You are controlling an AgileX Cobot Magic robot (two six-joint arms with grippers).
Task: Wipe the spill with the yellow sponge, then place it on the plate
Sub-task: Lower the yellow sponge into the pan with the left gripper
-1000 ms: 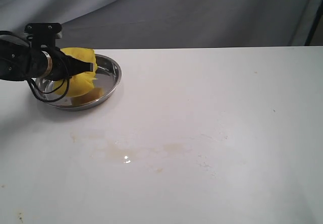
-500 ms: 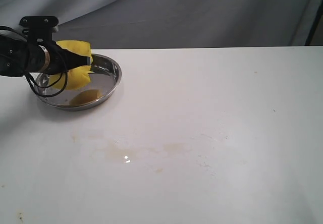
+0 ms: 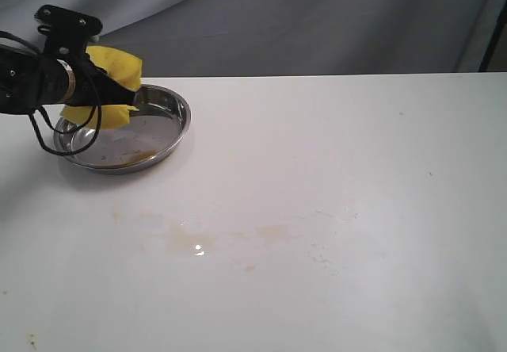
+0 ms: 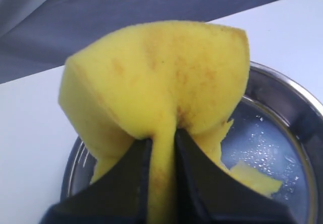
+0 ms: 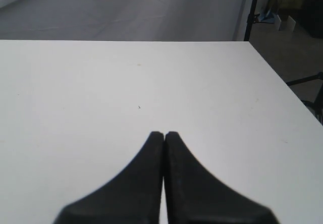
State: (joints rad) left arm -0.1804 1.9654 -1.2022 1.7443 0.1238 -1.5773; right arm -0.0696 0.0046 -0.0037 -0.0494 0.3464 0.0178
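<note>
White tabletop [image 3: 356,154] runs back to a grey draped cloth [image 3: 317,19]. At its left rear sits the plate [image 3: 176,127], with a brownish film [image 3: 136,159] on its floor. The left gripper [image 3: 131,98] has its jaws pinched tight into the yellow sponge [image 3: 111,70], squeezing the foam into a fold over the plate's left side; whether the sponge's lower edge touches the dish cannot be told. The arm and a black cable loop [image 3: 47,144] hide the plate's left rim. The spill [image 3: 207,239] lies as pale brown streaks nearer the front, well apart from the plate. The right gripper [image 5: 164,134] hangs over bare table, jaws pressed together.
</note>
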